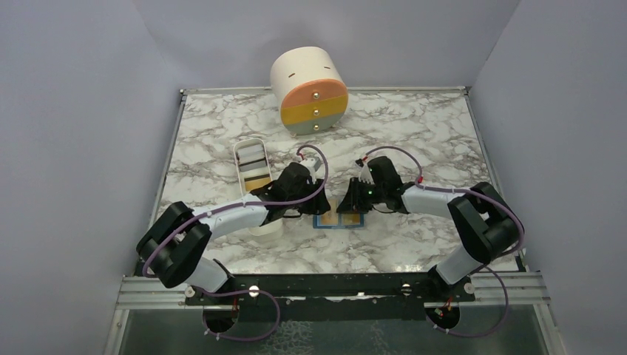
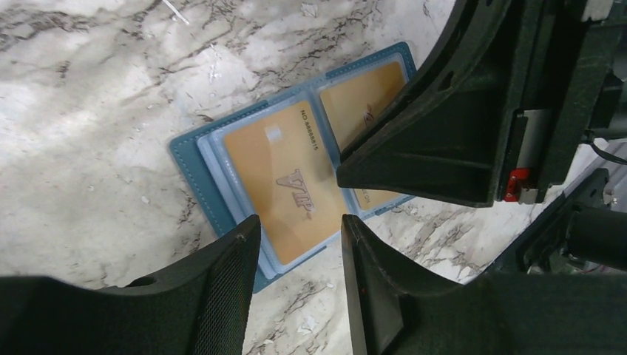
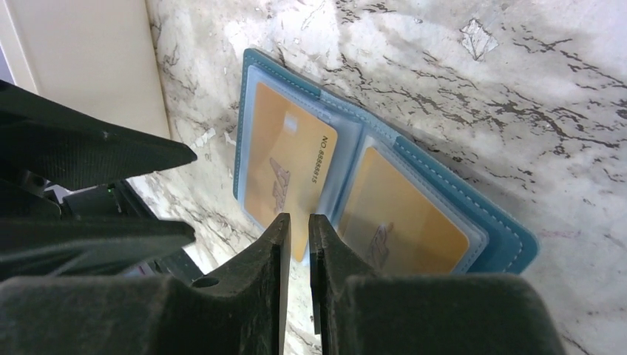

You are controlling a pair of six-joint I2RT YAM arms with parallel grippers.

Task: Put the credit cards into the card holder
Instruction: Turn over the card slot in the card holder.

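The blue card holder [image 1: 323,221] lies open on the marble between my two grippers. In the left wrist view the holder [image 2: 191,159] has a gold VIP card [image 2: 277,177] in its clear sleeve on one side. A second gold card [image 2: 362,96] lies on the other side. My left gripper [image 2: 299,229] is open and empty, just off the holder's near edge. My right gripper [image 3: 298,222] is nearly closed with nothing between its fingers. Its tips are over the edge of the VIP card [image 3: 285,159], beside the other gold card [image 3: 403,214]. More cards [image 1: 256,182] lie in the white tray.
A long white tray [image 1: 243,174] stands left of the holder, partly under my left arm. A cream cylinder with orange, yellow and grey drawers [image 1: 310,92] stands at the back. The two grippers [image 1: 303,212] [image 1: 342,206] are close together over the holder.
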